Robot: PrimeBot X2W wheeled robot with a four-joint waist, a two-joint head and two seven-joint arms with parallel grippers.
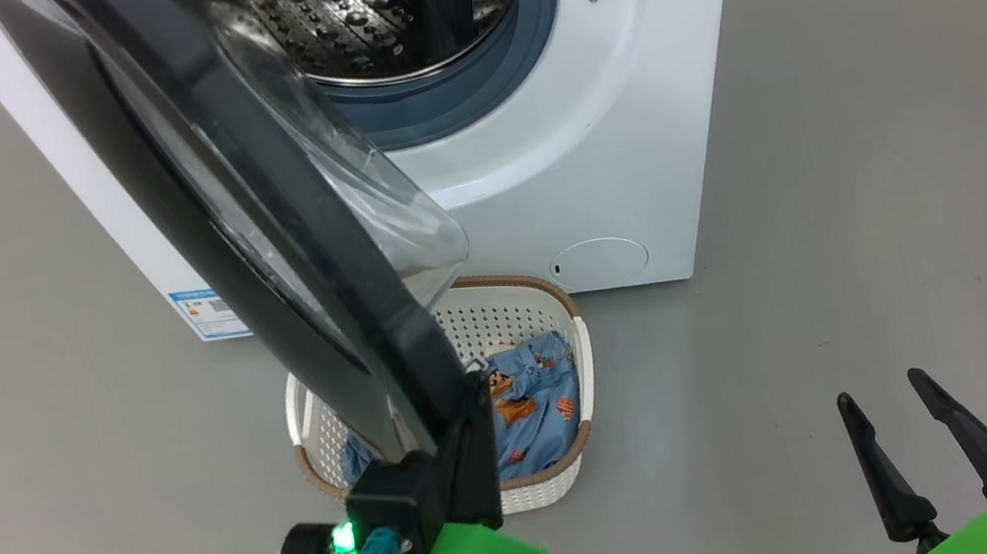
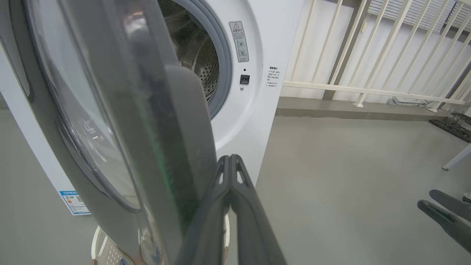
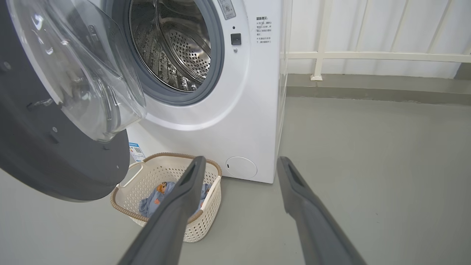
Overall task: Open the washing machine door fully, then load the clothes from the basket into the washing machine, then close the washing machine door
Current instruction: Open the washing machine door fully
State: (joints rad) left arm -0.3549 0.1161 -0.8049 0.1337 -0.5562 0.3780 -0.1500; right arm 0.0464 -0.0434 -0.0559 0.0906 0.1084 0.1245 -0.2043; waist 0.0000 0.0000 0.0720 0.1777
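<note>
— Washing machine door [image 1: 238, 210] stands about half open, we'd say: its black ring is edge-on to our head camera and the glass bowl bulges toward the drum [image 1: 366, 15].
— And where does it hang?
— Out from the washing machine [image 1: 612, 144], above the basket [image 1: 551, 485], hiding the basket's left part from us. The clothes [image 1: 536, 401] lie inside, none loaded.
— Our left gripper [image 1: 473, 392]?
— Fingers pressed together, nothing between them, laid along the door's lower rim; it looks like contact, though we cannot be certain.
— So we're on the first step.
— Yes, we judge so: opening fully is not done. Next we need to push the rim further outward, away from the drum, following the hinge's arc so the closed fingers don't slip off the glossy edge.
— Right gripper [image 1: 878, 387]?
— Spread wide and empty, high above the grey floor [image 1: 846, 205], well apart from the basket. We'd keep it there until the door clears the basket, then send it for the clothes.
</note>
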